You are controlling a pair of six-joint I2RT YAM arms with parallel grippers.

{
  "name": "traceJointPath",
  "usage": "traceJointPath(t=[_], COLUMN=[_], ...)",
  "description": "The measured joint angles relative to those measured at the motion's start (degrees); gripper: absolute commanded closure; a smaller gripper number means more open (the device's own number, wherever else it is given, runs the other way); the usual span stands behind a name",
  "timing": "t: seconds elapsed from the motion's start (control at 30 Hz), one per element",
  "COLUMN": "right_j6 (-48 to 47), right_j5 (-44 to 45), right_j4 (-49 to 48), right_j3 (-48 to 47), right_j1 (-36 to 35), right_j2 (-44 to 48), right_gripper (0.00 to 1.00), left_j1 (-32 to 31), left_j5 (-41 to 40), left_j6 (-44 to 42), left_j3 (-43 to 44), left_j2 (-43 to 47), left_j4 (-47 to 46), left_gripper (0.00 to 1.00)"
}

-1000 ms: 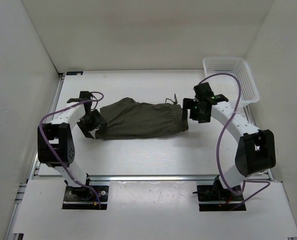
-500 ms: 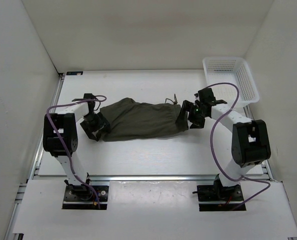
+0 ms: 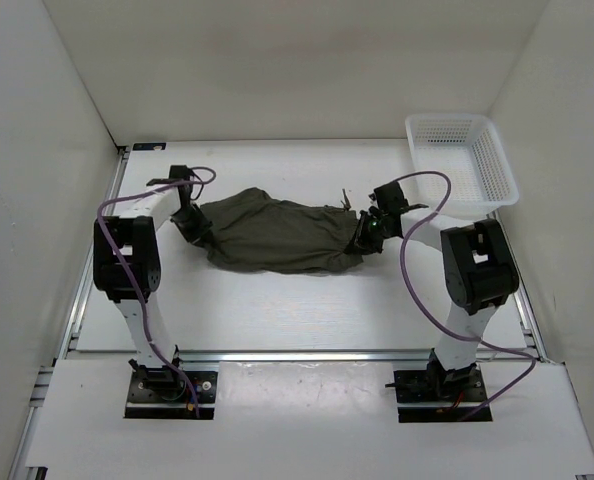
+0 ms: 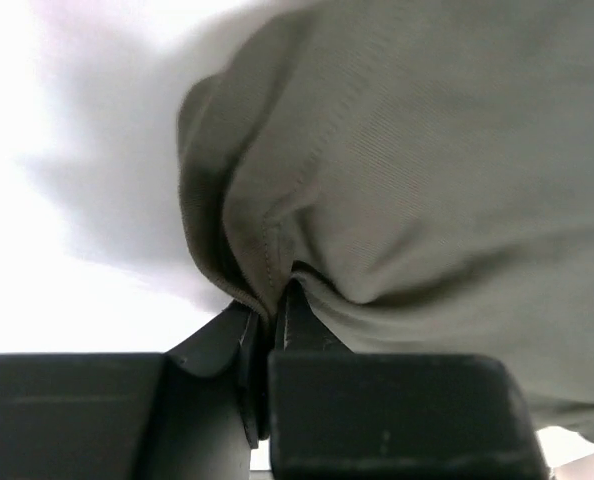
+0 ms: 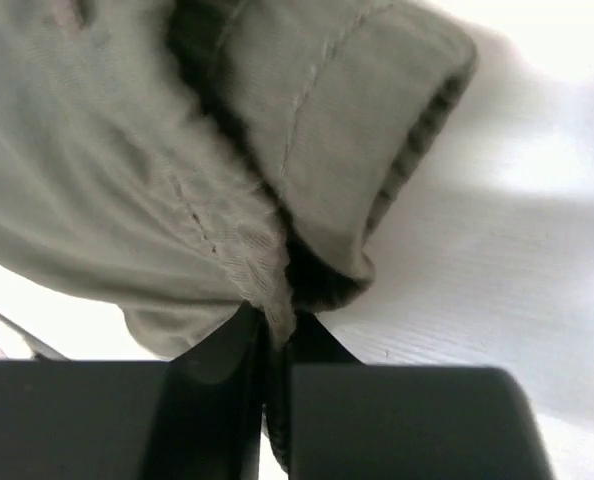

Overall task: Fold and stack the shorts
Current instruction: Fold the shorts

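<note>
Shorts (image 3: 277, 235): dark olive, soft fine-ribbed weave, lying mid-tabletop (image 3: 287, 300), spread lengthwise between both arms. Left tool (image 4: 275, 305) pressed together on stitched hem fold at left end, with cloth bunching in rounded lobe above fingers. Right tool (image 5: 273, 325) pinching puckered, gathered edge at right end, thick rolled band just beside. Near edge of shorts sags in shallow curve. White tabletop shows along near and far sides. White mesh basket (image 3: 497, 170) at far right corner, well apart.
</note>
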State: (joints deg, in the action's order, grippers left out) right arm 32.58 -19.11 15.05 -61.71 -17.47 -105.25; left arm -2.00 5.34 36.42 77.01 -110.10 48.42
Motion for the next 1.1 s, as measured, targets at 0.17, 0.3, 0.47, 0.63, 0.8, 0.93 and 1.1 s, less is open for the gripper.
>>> traceJointPath(t=[0.17,0.3,0.47,0.63,0.8,0.93,1.1], right_j6=[-1.5,-4.1,-6.4,-7.7,-8.6,-9.2,-8.6], right_j5=[3.5,5.7,5.9,5.2,4.3,3.2,1.4], right_j4=[7.1,12.7,15.6,19.6,25.1,30.9,36.0], right_j3=[-12.6,-29.5,-40.4,-35.6,-24.7,-21.2,-19.8], right_j1=[0.5,2.1,3.3,3.0,2.9,2.8,2.8], right_j2=[-1.6,-1.9,1.2,10.4,23.3,32.1,38.6], right_gripper=[0.99,0.99,0.99,0.99,0.99,0.99,0.99], left_j1=[0.4,1.1,3.4,4.3,4.3,4.9,5.5], left_j5=[-0.7,-0.2,2.1,4.8,6.6,8.0,9.1], left_j6=[-0.2,-0.6,-1.1,-2.0,-3.5,-4.4,-5.2], left_j3=[14.2,30.3,40.6,33.0,19.2,12.3,11.1], left_j2=[-1.6,-2.2,0.1,9.6,23.3,33.7,42.8], left_j4=[5.4,9.4,11.8,13.4,15.3,18.3,21.0], left_gripper=[0.9,0.9,0.9,0.9,0.9,0.9,0.9])
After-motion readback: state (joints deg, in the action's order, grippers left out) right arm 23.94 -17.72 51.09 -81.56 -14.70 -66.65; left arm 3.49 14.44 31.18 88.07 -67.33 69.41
